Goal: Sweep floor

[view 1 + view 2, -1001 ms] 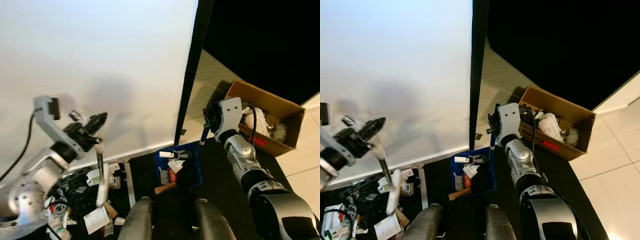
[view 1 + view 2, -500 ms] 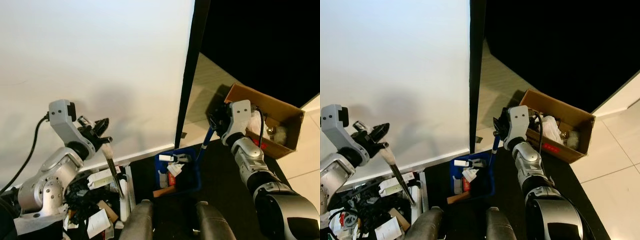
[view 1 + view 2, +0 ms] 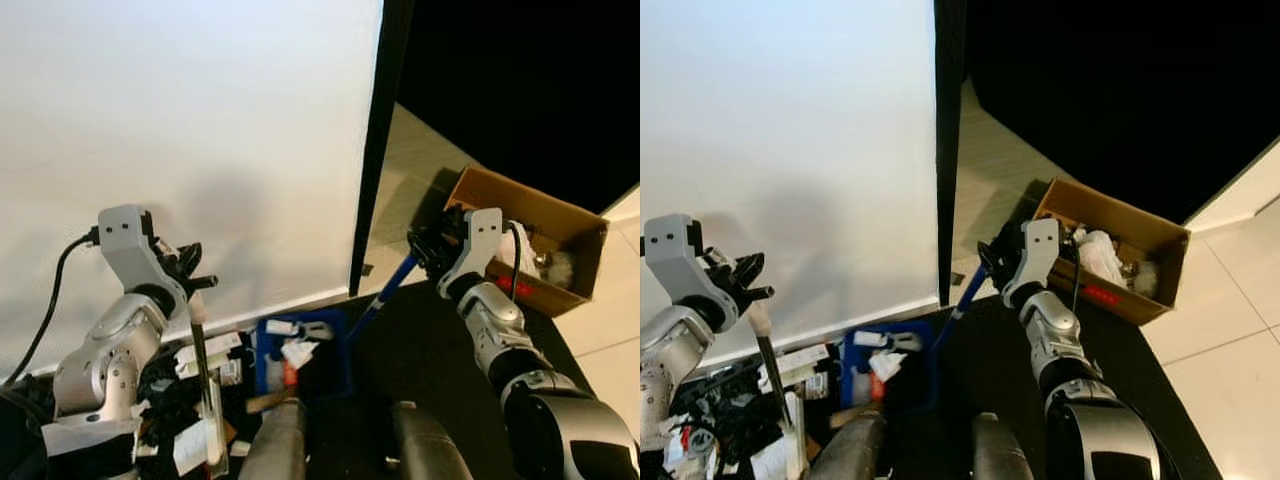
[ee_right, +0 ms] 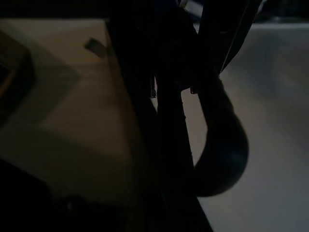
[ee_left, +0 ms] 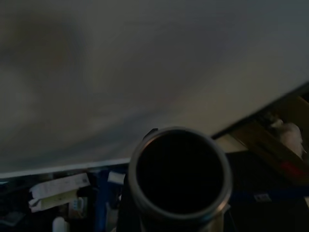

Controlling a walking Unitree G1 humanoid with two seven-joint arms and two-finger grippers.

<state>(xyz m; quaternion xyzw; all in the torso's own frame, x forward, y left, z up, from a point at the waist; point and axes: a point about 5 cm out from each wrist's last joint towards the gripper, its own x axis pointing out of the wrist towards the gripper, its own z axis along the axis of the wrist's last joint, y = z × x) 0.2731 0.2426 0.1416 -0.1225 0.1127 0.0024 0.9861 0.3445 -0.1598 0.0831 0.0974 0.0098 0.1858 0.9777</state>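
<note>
Blue dustpan sits on the dark floor just in front of the robot, near the foot of the white wall, w/ paper scraps and a brown bit already in it. Its long blue handle runs up and to the right into the right end effector, whose fingers are closed round the handle top. Prob. held that way so the pan can be slid or angled from standing height w/o bending.

Left end effector is clamped on the upper end of the broom stick, which hangs almost vertical, its lower end down in the litter pile left of the pan. Left wrist view looks straight down the stick's round end. Stick upright and pan just beside the pile, so I judge the setup is for pushing litter sideways into the pan.

Around: lots of paper, wrappers, dark clutter still on the floor along the wall's base, so a good deal left. Dark vertical post ends the wall just behind the pan; pale tile floor beyond. Open cardboard box w/ white stuff stands right of the right arm, close enough to catch the elbow if the handle swings out.
</note>
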